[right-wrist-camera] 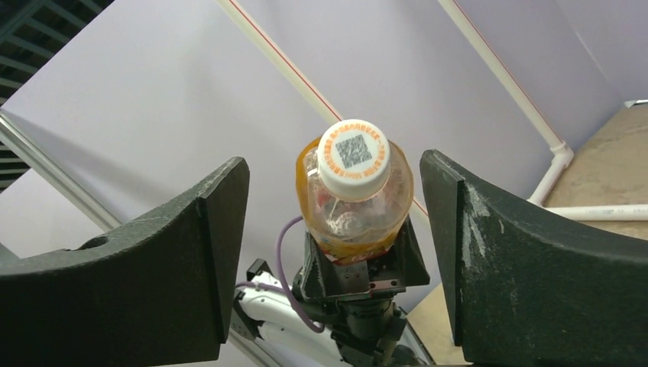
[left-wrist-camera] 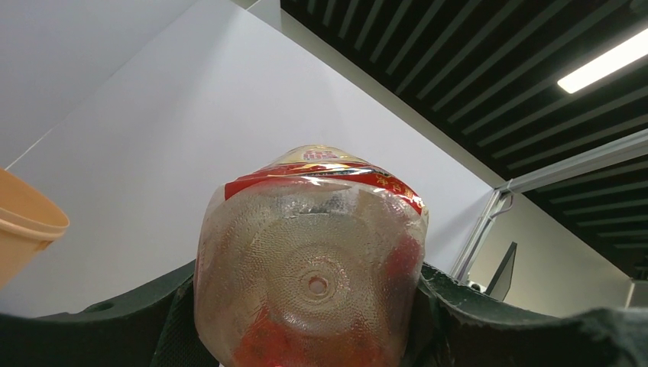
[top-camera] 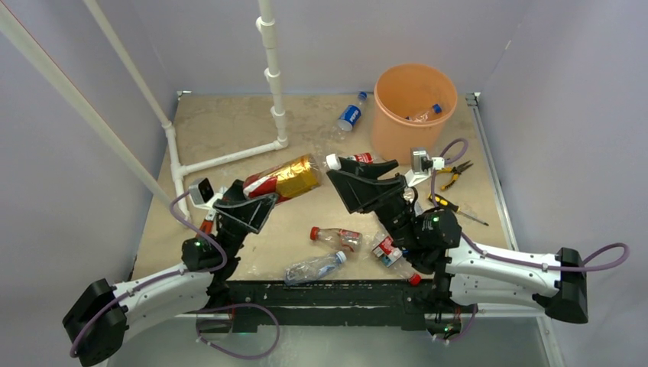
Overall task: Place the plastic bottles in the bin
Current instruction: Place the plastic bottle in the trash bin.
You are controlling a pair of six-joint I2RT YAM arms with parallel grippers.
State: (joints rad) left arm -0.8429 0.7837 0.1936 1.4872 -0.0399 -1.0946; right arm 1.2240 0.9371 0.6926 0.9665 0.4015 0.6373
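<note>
My left gripper point(top-camera: 256, 195) is shut on the base of a crushed plastic bottle point(top-camera: 290, 177) with an amber and red label and holds it above the table, its neck pointing right. The left wrist view shows its clear base point(left-wrist-camera: 309, 283) filling the jaws. My right gripper point(top-camera: 336, 168) is open at the bottle's neck end. In the right wrist view the white cap point(right-wrist-camera: 353, 159) stands between my spread fingers point(right-wrist-camera: 221, 252) without touching them. The orange bin point(top-camera: 397, 141) stands at the back right with a bottle point(top-camera: 426, 115) inside.
A blue-labelled bottle point(top-camera: 350, 116) lies left of the bin. Three bottles point(top-camera: 336, 237) point(top-camera: 313, 267) point(top-camera: 393, 256) lie near the front edge. A red label point(top-camera: 363, 158) shows behind my right gripper. Pliers point(top-camera: 455, 172) and a screwdriver point(top-camera: 451, 205) lie right. White pipes point(top-camera: 271, 76) cross the back left.
</note>
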